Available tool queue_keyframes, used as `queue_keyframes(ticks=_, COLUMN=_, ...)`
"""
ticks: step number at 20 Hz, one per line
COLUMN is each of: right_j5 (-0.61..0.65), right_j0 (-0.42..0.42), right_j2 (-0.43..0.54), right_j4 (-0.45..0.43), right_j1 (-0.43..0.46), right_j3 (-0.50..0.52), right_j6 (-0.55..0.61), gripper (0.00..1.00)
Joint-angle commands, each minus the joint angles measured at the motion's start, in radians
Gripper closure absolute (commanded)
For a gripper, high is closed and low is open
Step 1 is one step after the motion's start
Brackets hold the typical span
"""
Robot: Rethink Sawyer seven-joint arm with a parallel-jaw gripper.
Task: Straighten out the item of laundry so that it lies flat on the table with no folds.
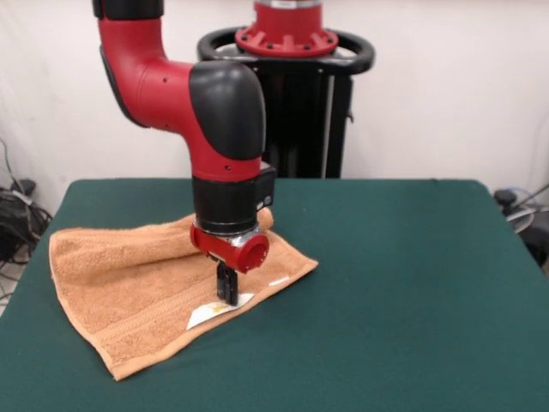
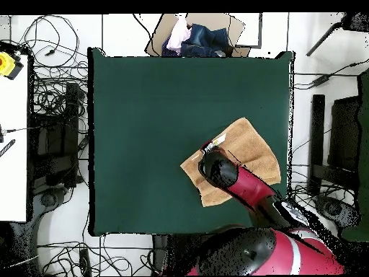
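Note:
The orange-tan towel (image 1: 129, 283) lies on the left part of the green table (image 1: 403, 283), its far edge humped into a fold behind the arm. Its white tag (image 1: 208, 316) lies near the towel's front right edge. My gripper (image 1: 226, 296) points straight down with its tips on the tag, and the fingers look pressed together on the cloth. In the overhead view the towel (image 2: 252, 148) lies at the table's (image 2: 158, 122) lower right. The arm's wrist (image 2: 218, 171) covers part of it and hides the gripper.
The robot's pedestal (image 1: 292, 94) stands behind the table's far edge. In the overhead view a box of clothes (image 2: 196, 36) sits beyond the top edge. Cables (image 2: 50, 101) and a white side table (image 2: 13, 144) are at the left.

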Motion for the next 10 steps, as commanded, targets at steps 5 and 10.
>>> queue_keyframes(ticks=5, right_j5=-0.135, right_j0=0.002, right_j2=0.382, right_j4=0.065, right_j1=0.253, right_j3=-0.098, right_j6=0.289, gripper=1.00)
queue_keyframes(ticks=10, right_j5=-0.135, right_j0=-0.010, right_j2=0.414, right_j4=0.084, right_j1=0.252, right_j3=-0.083, right_j6=0.310, gripper=1.00)
